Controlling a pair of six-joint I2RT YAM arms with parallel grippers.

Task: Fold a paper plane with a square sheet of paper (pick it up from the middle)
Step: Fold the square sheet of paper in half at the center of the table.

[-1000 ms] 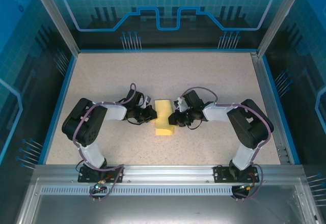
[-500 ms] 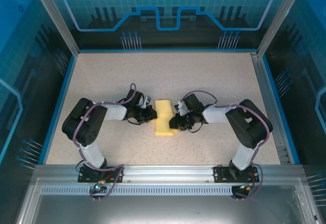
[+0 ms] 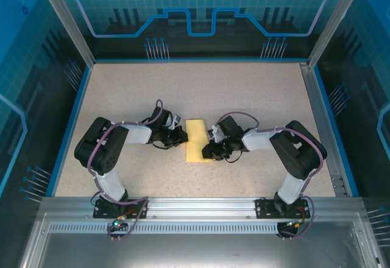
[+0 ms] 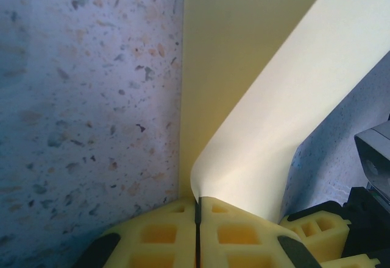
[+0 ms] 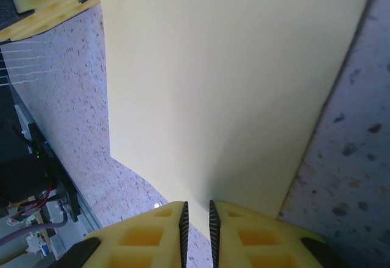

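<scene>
A: Here's your picture from above: the square sheet of paper (image 3: 196,140) sits mid-worktop (image 3: 244,91), right between your 2 arms, and it reads as a narrow upright strip, not a square.

B: So at least 1 lengthwise fold is in. Look at your left wrist view, though. The upper layer (image 4: 262,97) curls up off the lower one instead of lying flat, so I'd call that crease unfinished.

A: What about the grip?

B: Your left fingers (image 4: 158,234) are pressed tight together with the curled flap coming straight out of their seam, so they're clamped on the paper's edge. Your right fingers (image 5: 140,237) stand a sliver apart with the pale sheet (image 5: 231,85) running into that slot. I read that as pressing on the paper, not a pinch.

A: So only the left side is held and the paper is low on the worktop. How far along are you?

B: Early, by my reckoning. There are no angled nose corners, no wings and no centre ridge, so nothing dart-shaped yet. You've got the halving fold to press down, then the pointed nose and the wing folds ahead of you.
</scene>
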